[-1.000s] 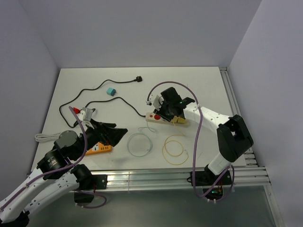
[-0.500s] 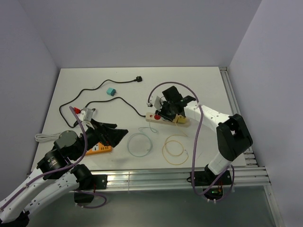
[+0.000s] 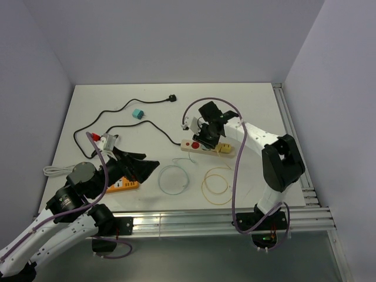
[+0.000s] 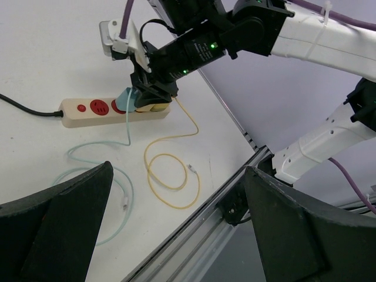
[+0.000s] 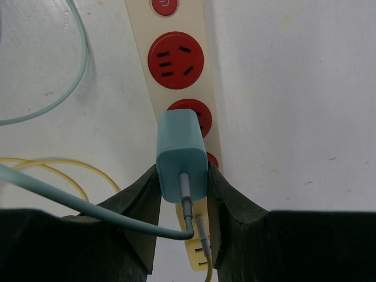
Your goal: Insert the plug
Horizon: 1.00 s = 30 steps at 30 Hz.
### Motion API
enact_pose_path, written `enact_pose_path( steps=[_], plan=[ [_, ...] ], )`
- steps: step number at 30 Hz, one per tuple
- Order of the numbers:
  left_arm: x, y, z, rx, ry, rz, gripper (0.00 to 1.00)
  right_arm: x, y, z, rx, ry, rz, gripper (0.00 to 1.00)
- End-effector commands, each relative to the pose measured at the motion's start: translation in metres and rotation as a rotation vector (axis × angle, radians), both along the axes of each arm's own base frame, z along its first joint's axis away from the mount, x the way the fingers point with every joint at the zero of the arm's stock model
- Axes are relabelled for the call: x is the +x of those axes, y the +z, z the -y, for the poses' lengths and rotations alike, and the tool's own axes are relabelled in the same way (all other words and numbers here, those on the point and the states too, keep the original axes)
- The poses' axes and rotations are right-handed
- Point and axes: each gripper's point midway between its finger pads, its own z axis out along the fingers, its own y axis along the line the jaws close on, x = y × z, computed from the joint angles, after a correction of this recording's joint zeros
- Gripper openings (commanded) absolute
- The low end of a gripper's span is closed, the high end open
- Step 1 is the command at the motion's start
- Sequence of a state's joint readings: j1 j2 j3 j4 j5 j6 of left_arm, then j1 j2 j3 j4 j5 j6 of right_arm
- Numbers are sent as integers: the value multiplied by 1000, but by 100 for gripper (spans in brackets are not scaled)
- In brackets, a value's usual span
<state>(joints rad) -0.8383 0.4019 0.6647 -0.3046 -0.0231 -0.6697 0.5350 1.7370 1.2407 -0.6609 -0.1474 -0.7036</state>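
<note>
Now: R hand (image 5: 182, 171) holds teal plug (image 5: 181, 154) at power strip (image 5: 170, 24)

Nearest the arm bases, L hand (image 4: 176, 170) hangs over the surface (image 3: 258, 106) w/ fingers spread wide, nothing btwn them. An orange box (image 3: 124, 185) lies just beneath it, partly hidden. Next out, a pale teal cable (image 4: 128, 126) and a yellow cable (image 4: 146, 164) loop side by side, both running up to the strip. At the strip, R hand is pinched narrow on the teal plug, one finger each side. Plug body sits over the 2nd red socket, covering its lower half; can't tell if prongs are seated. A yellow plug (image 4: 157, 107) sits at the strip's end, just beside the teal one. Farther back, a black cord (image 4: 23, 106) trails from the strip's other end. A small teal block (image 3: 138, 113) and a black plug (image 3: 172, 98) lie toward the far edge.
</note>
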Motion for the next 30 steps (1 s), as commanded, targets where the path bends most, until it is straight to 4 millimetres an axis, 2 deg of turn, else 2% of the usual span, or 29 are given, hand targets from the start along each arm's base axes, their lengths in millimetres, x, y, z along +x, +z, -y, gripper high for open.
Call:
enact_pose_path(
  steps=[1, 9, 14, 18, 22, 26, 30],
  plan=[
    [0, 16, 3, -36, -13, 31, 99, -23, -66, 65, -329, -64, -204, 0],
    [-2, 16, 0, -50, -8, 37, 100, -39, -73, 58, -378, -46, -241, 0],
    [0, 18, 3, -34, -13, 31, 100, -54, -75, 41, -409, 37, -236, 0],
    [-1, 18, 2, -45, -12, 40, 99, -47, -75, 29, -421, 58, -231, 0],
    [-4, 20, 5, -43, -33, 31, 100, -47, -97, 17, -442, 74, -275, 0],
    [-4, 16, 3, -42, -27, 26, 99, -44, -101, 3, -408, 83, -291, 0],
    [-4, 19, 3, -51, -27, 28, 100, -43, -105, 4, -377, 64, -291, 0]
  ],
)
